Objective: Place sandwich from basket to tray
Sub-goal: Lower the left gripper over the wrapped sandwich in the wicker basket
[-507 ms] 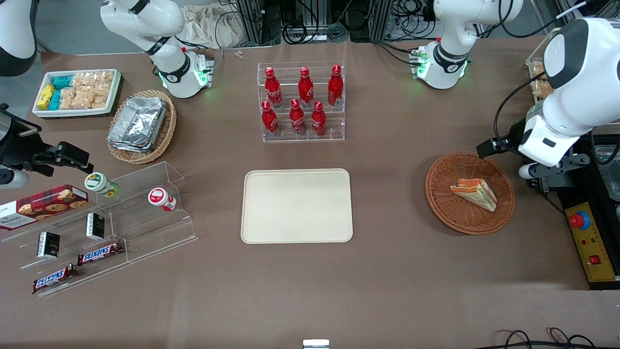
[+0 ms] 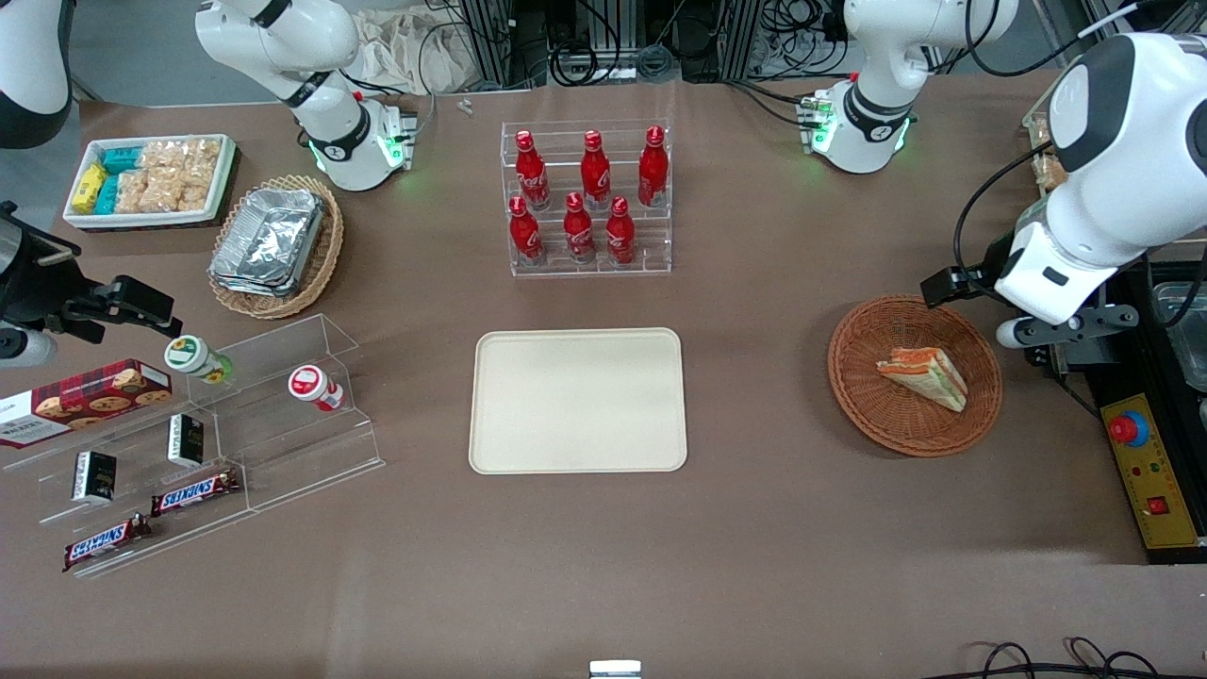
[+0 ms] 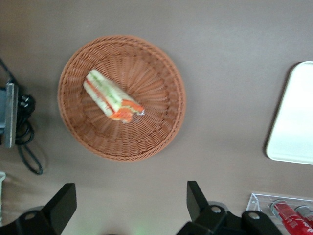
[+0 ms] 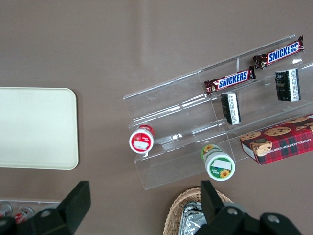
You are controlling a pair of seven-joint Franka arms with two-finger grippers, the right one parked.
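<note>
Sandwich (image 3: 113, 96) untouched in basket (image 3: 161, 63), beside wide-spread, empty fingers (image 3: 195, 196) of gripper (image 3: 128, 203); tray (image 2: 577, 400) bare, transfer not begun.

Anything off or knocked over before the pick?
Nothing stands out. The sandwich lies intact in the basket, the tray is bare, and the open gripper hangs above the table beside the basket.

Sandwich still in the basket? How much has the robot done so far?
Nothing is finished yet. The sandwich lies in the basket, untouched, and the tray holds nothing. The hand is open and hovers above the table beside the basket, farther from the front camera than the sandwich. Left to do: reach over the sandwich, grab it, carry it to the tray and set it down.
</note>
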